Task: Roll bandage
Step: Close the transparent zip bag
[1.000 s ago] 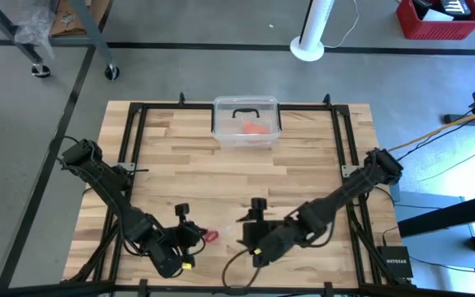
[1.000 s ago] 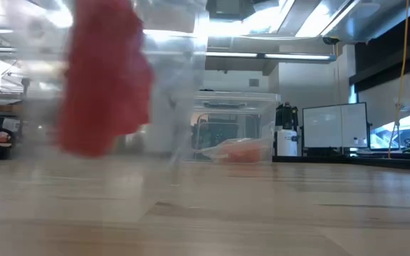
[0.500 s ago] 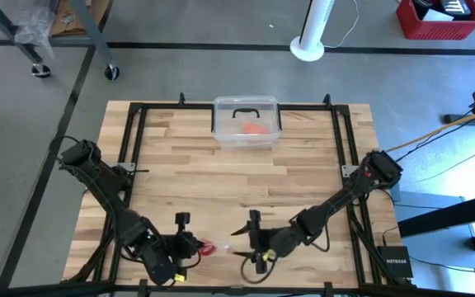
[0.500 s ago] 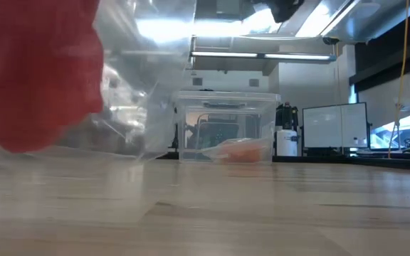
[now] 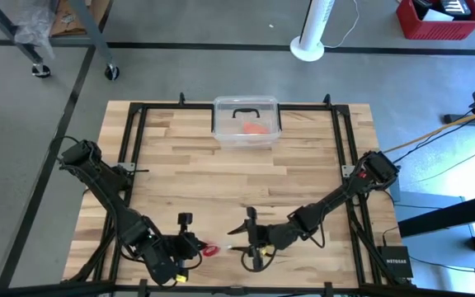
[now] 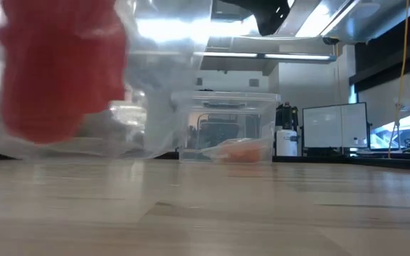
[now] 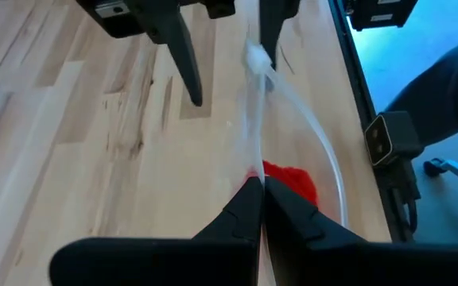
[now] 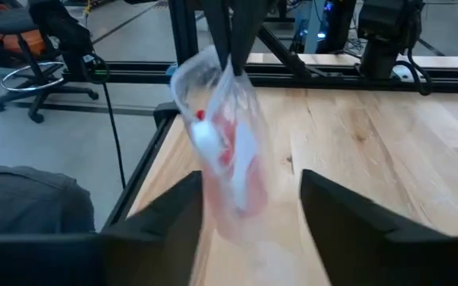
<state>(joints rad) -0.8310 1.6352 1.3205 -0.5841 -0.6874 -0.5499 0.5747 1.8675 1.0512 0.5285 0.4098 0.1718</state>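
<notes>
High view: the left gripper (image 5: 195, 247) is seen low at the table's (image 5: 303, 181) near edge, and its fingers (image 7: 249, 208) are shown pressed together in the left wrist view, pinching the edge of a clear bag (image 7: 281, 127). The bandage (image 7: 291, 179), a red bunched lump, is held inside that bag, just beyond the closed tips. In the high view it is seen as a small red spot (image 5: 211, 249) between the two grippers, and the bag (image 5: 225, 247) spans from one to the other. The right gripper (image 5: 246, 235) is placed just beside it, fingers spread wide apart; one finger (image 7: 183, 56) is seen clear of the plastic, while the other finger (image 7: 269, 24) lies at the bag's far end, though whether it touches cannot be told. In the right wrist view the bag (image 8: 221, 151) hangs from the left gripper's tips with red showing inside. In the low view the bandage (image 6: 62, 71) looms large and blurred. A clear lidded box (image 5: 246, 122) is set at the far edge, well apart, with an orange-red lump (image 5: 256, 129) inside.
</notes>
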